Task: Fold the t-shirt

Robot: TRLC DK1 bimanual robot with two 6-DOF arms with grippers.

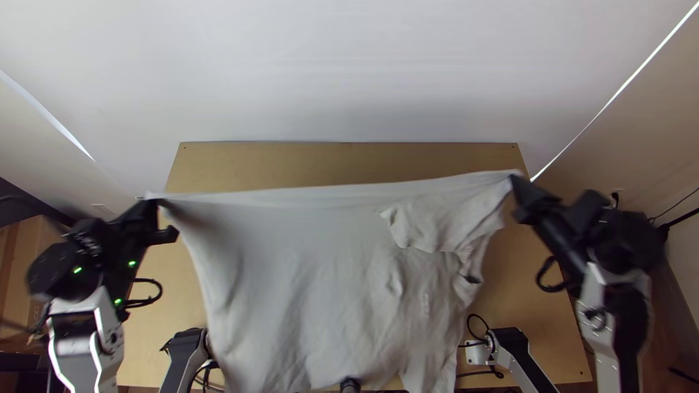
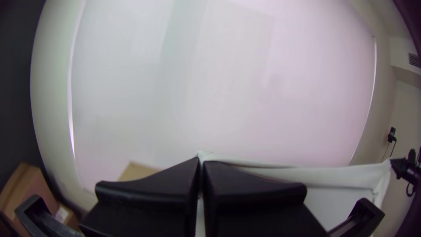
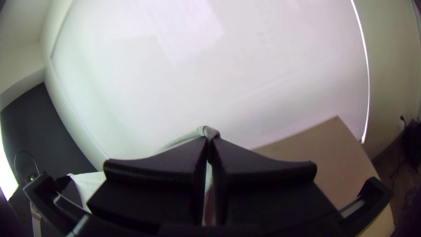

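Top view, shirt: your task piece, a pale grey-white cloth t-shirt (image 1: pixel 313 262), is held up between the arms, its upper edge drawn nearly straight and its body hanging over the middle of the light wooden tabletop (image 1: pixel 349 153), across the near edge as seen from above.
Top view, shirt's right side: a loose flap, possibly a sleeve, lies doubled over the body; creases gather below it.
Top view, left gripper (image 1: pixel 154 204): you have it at one upper corner of the cloth, beside the tabletop's left edge.
Top view, right gripper (image 1: pixel 514 179): you have it at the opposite upper corner, near the tabletop's far right corner.
Left wrist view, jaws: clenched, with the shirt's corner pinched at the tips; the taut edge runs across to the right gripper.
Right wrist view, jaws: likewise clenched on a gathered bit of shirt at the tips.
Step in hand: judged as stretching and aligning the shirt before laying it down; folding on the tabletop remains to be done.
Next move: lower both grippers together, keeping the edge taut, so you lay the body flat inside the tabletop's edges. Check the right-hand flap before release; it could set as a stray crease.
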